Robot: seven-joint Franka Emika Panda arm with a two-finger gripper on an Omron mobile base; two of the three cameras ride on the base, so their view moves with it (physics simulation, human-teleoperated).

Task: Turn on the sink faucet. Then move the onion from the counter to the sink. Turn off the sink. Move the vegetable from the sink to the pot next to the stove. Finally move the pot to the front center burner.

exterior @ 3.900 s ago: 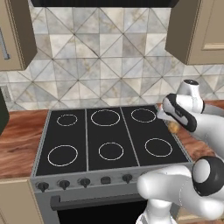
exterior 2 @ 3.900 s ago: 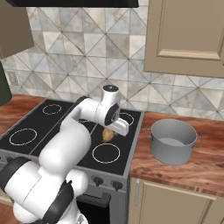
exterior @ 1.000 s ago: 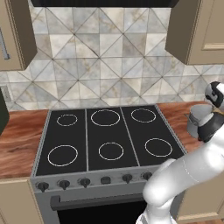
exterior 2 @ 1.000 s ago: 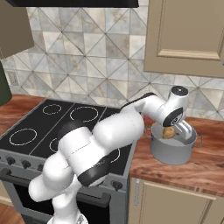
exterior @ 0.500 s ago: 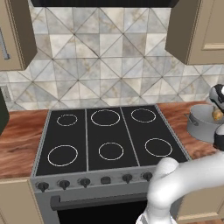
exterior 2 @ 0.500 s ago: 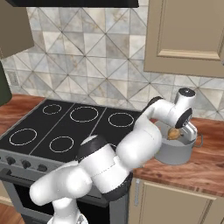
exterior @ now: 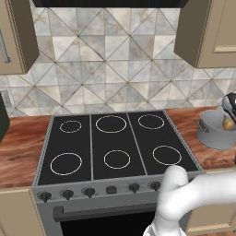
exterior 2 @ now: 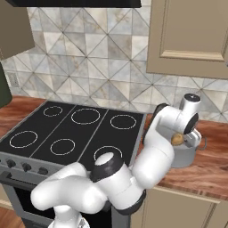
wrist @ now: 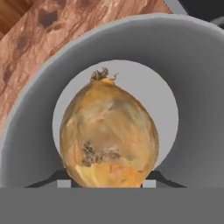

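Observation:
My gripper is shut on the onion, a golden-brown bulb with a dry tuft on top. It hangs over the mouth of the grey pot, whose round floor shows right behind it. The pot stands on the wooden counter just right of the stove, and the onion sits at rim height in the gripper. From the left base view the onion shows above the pot at the far right edge. The front center burner is bare.
The black stove top has six ringed burners, with a row of knobs along its front. Wooden counter runs on both sides. Wall cabinets hang above the pot. My white arm arches across the stove's right front.
The arm has swung right with the onion, from over the stove's right side to above the pot, and lowered it toward the pot's mouth. Pot and base have stayed put.

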